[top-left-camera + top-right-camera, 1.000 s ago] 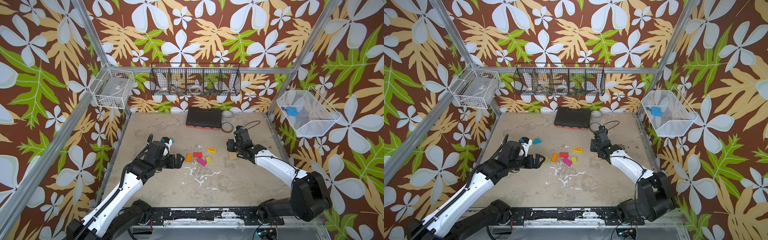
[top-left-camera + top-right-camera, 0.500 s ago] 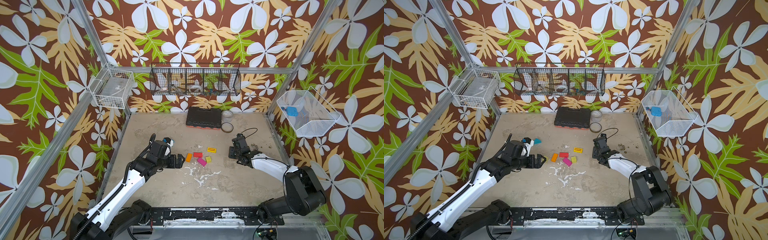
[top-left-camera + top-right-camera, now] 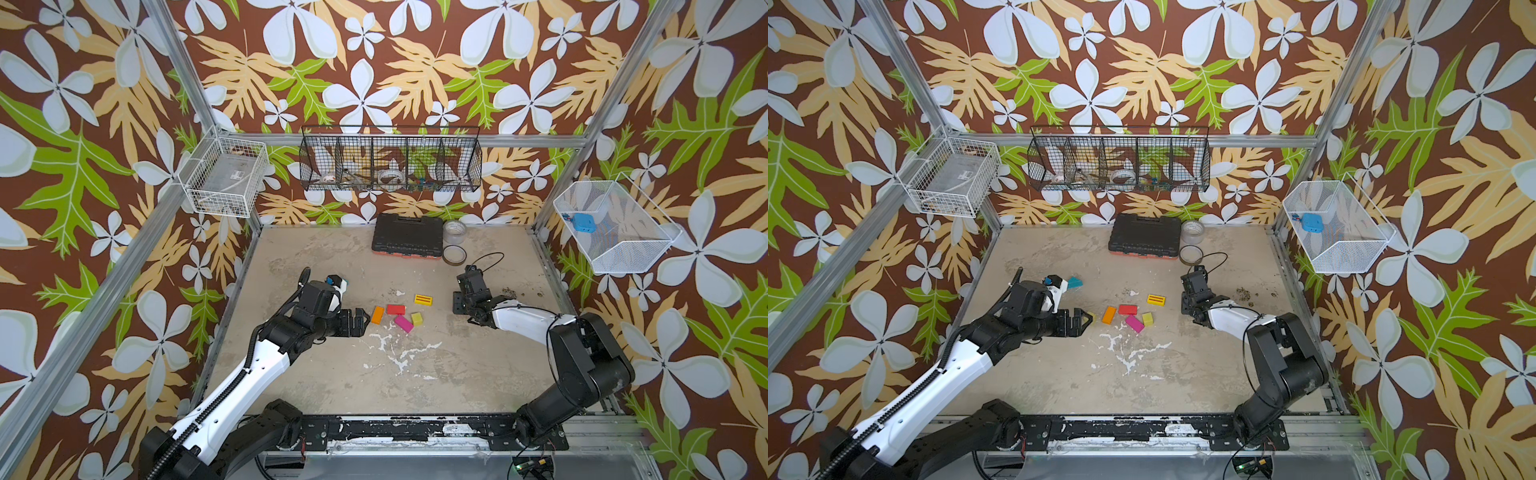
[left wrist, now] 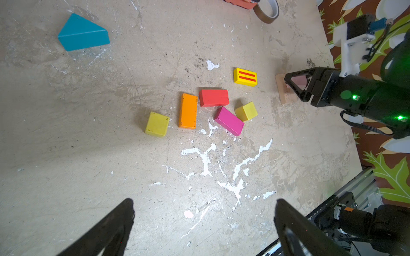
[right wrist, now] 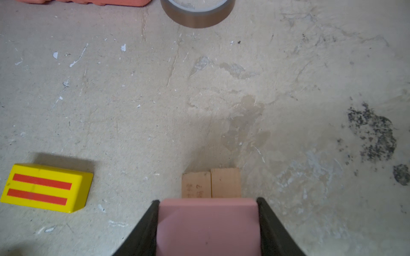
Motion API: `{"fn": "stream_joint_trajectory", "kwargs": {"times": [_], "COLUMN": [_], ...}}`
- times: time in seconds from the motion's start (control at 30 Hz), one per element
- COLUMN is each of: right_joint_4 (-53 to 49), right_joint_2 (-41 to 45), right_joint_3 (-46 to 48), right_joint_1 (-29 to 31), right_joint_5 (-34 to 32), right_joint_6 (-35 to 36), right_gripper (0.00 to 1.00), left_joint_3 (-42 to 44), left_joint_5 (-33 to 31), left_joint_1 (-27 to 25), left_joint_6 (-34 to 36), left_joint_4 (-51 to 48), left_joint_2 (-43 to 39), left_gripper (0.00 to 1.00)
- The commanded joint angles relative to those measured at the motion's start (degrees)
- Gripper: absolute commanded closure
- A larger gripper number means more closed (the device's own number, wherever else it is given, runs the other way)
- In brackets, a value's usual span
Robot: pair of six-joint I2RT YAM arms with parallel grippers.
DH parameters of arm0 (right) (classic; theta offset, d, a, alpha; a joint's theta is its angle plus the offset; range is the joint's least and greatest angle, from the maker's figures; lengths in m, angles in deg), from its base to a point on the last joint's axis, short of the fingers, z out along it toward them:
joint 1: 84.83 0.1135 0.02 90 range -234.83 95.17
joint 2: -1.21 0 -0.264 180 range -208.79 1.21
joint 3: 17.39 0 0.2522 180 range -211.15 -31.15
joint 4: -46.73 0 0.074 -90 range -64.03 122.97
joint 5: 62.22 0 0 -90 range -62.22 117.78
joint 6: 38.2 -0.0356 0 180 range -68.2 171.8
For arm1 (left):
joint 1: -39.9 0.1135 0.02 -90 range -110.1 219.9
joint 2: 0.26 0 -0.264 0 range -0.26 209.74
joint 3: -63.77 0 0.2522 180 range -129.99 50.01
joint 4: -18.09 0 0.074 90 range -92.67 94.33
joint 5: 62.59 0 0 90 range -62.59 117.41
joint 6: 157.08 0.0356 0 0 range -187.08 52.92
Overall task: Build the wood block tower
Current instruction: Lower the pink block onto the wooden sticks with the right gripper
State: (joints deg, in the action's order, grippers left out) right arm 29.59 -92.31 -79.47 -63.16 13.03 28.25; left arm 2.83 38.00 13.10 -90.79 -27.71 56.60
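Clearly the tower is at its very start. The right end effector [image 5: 207, 201] is clenched on a pink block [image 5: 207, 223], its jaws pressing the block's two ends. Just beyond and under that block lie the two plain planks [image 5: 225, 182], flat on the bench [image 4: 88, 177], side by side and touching along one seam.

That overlap is what the coming move turns on. The pink block sits over the near part of the planks, and its long axis, running from jaw to jaw, crosses their seam, so it would bridge both pieces. Whether its underside already touches the wood I cannot tell from either the right wrist view or the left wrist view. My reading is that it is being laid as the second layer and needs only to be lowered, if at all, and let go.

The left end effector [image 4: 204, 202] hangs released, its jaws spread wide and empty above bare bench. The loose pieces lie ahead of it:
- a yellow cube [image 4: 157, 124] and an orange brick [image 4: 188, 110], nearest to it
- a red brick [image 4: 214, 98], a magenta brick [image 4: 229, 121] and a second yellow cube [image 4: 246, 111], clustered
- a striped brick [image 4: 245, 77], closest to the planks and the right arm
- a teal wedge [image 4: 83, 35], well apart on the far side

The left arm looks better placed for the cluster.
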Motion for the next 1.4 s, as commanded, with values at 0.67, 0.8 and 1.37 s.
{"fn": "stream_joint_trajectory", "kwargs": {"times": [0.67, 0.8, 1.37], "right_joint_4": [-2.5, -2.3, -2.2], "right_joint_2": [-0.7, -0.5, -0.9], "right_joint_3": [-0.1, 0.1, 0.1], "right_joint_1": [-0.3, -0.6, -0.7], "right_joint_5": [0.5, 0.9, 1.3], "right_joint_6": [-0.4, -0.4, -0.5], "right_gripper": [0.81, 0.79, 0.61], "left_joint_3": [0.2, 0.2, 0.2], "left_joint_5": [-0.2, -0.2, -0.3], "left_joint_1": [-0.2, -0.1, -0.1], "left_joint_6": [0.2, 0.2, 0.2], "left_joint_4": [0.9, 0.9, 0.9], "left_joint_2": [0.8, 0.7, 0.7], "left_gripper": [0.00, 0.00, 0.00]}}
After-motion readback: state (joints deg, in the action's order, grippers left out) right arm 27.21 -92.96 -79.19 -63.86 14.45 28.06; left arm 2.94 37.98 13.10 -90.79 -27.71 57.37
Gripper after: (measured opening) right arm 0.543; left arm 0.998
